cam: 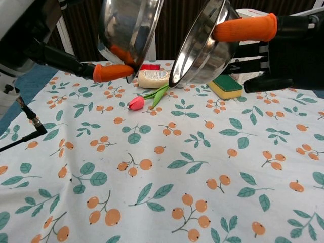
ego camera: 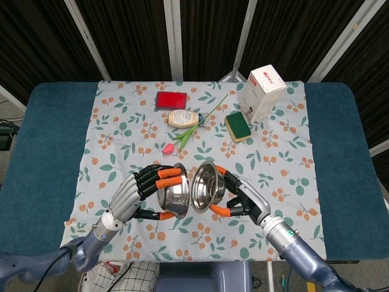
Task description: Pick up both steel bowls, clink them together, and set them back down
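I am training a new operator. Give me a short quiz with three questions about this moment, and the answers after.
1. True or false: the two steel bowls are touching each other.
2. Which hand holds the bowl nearer the tulip's pink bud? A) left B) right
3. Fill in: both bowls are held ____ the tablecloth, not resting on it.

Key
1. False: a gap shows between the left bowl and the right bowl.
2. A: the left hand holds it; the right hand holds the other. The tulip lies on the cloth.
3. above: the tablecloth.
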Action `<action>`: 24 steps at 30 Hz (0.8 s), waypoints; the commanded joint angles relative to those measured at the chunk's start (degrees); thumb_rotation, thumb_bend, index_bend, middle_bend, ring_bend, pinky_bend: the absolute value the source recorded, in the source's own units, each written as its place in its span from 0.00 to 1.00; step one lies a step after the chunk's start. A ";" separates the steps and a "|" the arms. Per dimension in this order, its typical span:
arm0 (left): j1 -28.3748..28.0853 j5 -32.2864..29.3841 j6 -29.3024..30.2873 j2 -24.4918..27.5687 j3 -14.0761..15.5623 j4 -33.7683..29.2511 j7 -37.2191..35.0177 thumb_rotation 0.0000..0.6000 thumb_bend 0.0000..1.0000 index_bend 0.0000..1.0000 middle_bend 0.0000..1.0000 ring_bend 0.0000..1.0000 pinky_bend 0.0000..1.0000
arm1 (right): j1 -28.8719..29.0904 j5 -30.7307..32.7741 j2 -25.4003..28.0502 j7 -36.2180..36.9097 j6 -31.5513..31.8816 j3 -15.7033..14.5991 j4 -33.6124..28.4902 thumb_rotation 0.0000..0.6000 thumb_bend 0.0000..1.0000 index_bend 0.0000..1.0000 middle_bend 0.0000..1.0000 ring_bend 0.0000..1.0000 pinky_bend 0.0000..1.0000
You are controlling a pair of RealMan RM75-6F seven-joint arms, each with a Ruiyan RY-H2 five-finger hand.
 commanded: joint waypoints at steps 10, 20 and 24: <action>-0.12 -0.55 -1.35 0.82 0.28 -1.21 1.24 1.00 0.60 0.46 0.59 0.50 0.71 | -1.92 -4.41 1.82 4.69 -3.39 1.36 1.13 1.00 0.33 1.00 0.96 1.00 1.00; -1.38 -1.64 -2.64 -1.50 -0.54 0.53 0.23 1.00 0.60 0.46 0.59 0.50 0.71 | -0.73 -5.01 -0.27 2.14 -2.50 0.24 -2.33 1.00 0.34 1.00 0.96 1.00 1.00; -1.66 -1.59 -2.72 -2.13 -0.45 0.87 0.12 1.00 0.60 0.46 0.59 0.50 0.71 | 0.31 -3.88 -1.65 0.54 -1.67 -0.21 -2.84 1.00 0.34 1.00 0.96 1.00 1.00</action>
